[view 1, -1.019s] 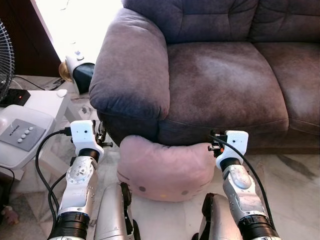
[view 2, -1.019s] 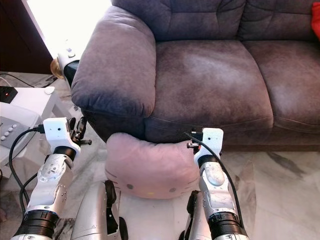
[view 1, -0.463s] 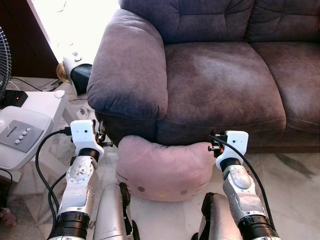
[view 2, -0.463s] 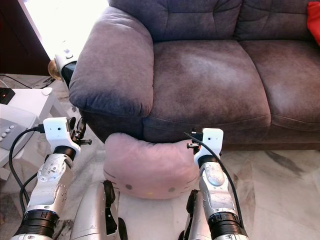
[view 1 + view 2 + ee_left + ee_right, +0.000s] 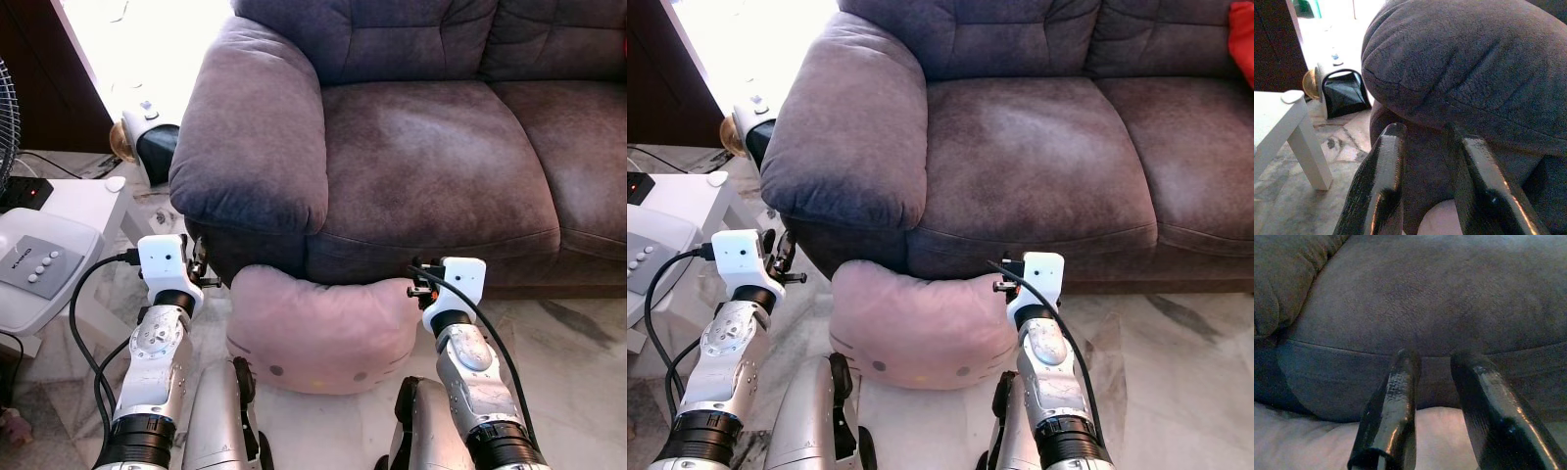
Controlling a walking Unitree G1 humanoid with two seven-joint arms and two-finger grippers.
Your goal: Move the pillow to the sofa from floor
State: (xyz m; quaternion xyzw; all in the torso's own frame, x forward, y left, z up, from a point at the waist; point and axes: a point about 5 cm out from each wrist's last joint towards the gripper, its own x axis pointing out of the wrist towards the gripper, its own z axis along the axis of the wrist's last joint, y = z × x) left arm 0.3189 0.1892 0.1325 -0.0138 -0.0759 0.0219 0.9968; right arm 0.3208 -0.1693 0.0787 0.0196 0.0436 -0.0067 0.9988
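Observation:
A pink pillow [image 5: 323,328] with a small face print sits between my two wrists, low against the front of the grey-brown sofa [image 5: 431,147]. My left gripper [image 5: 201,269] is at the pillow's left end, under the sofa's armrest [image 5: 255,137]. Seen from its wrist, the left gripper [image 5: 1425,129] is open and points at the armrest, with nothing between the fingers. My right gripper [image 5: 419,284] is at the pillow's right end. From its own wrist, the right gripper [image 5: 1435,355] is open too and faces the seat cushion, with the pillow [image 5: 1303,440] just below the fingers. The pillow rests on the floor.
A white side table [image 5: 69,206] with a grey button box [image 5: 34,259] stands at my left, a fan [image 5: 8,127] beyond it. A black and white appliance [image 5: 152,137] sits by the armrest. A red cushion [image 5: 1242,39] lies far right on the sofa. Marble floor [image 5: 568,333] stretches to the right.
The whole picture has shifted slightly, so the camera moved. The pillow stays between my wrists and both grippers keep the same pose.

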